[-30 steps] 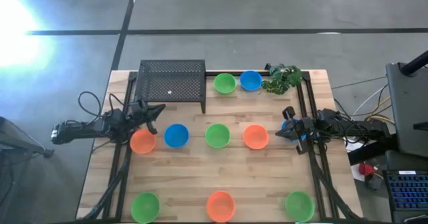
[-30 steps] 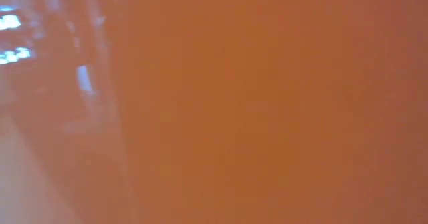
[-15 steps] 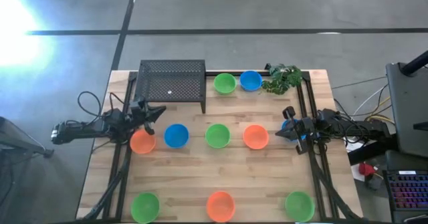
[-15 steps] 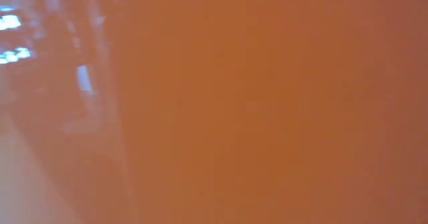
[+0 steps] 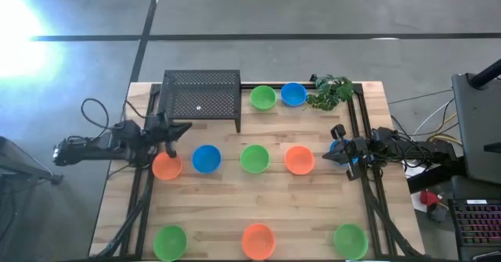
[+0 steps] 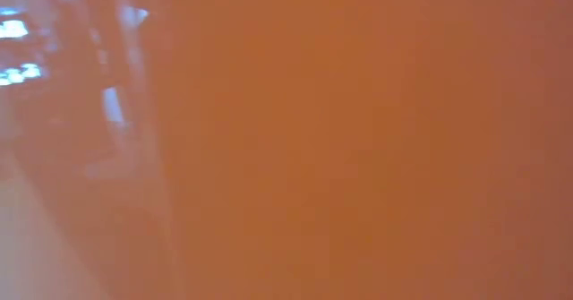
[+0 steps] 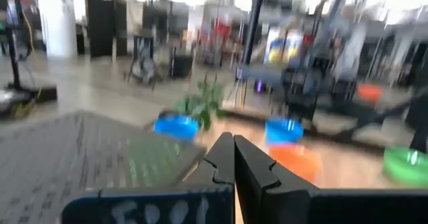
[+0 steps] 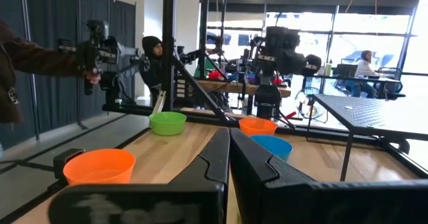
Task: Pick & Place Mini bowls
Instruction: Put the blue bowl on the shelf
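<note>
Wooden table (image 5: 227, 207) carries ten mini bowls (image 5: 254, 159) in three rows. We note left gripper (image 5: 178, 129) — fingers pressed together, empty — above the orange bowl (image 5: 166, 166); right gripper (image 5: 329, 157), likewise closed, beside another orange bowl (image 5: 298, 159).

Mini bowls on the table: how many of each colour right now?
Green mini bowls: 4
Orange-red mini bowls: 3
Blue mini bowls: 3
Total: 10
</note>
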Robot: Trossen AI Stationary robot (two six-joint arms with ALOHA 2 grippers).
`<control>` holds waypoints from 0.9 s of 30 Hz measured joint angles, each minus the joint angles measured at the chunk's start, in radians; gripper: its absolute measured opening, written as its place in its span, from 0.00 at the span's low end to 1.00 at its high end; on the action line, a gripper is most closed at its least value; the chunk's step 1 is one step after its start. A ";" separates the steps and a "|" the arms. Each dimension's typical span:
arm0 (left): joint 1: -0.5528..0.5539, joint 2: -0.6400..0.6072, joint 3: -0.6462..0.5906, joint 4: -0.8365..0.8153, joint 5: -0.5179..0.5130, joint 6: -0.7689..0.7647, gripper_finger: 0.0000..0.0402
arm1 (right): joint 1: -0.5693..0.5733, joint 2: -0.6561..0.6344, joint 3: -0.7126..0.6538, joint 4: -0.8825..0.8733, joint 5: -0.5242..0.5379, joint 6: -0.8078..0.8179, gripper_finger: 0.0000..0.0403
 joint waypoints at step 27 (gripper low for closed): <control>-0.078 0.554 0.456 -0.545 0.077 -0.192 0.00 | 0.000 0.000 0.000 0.000 -0.002 0.004 0.02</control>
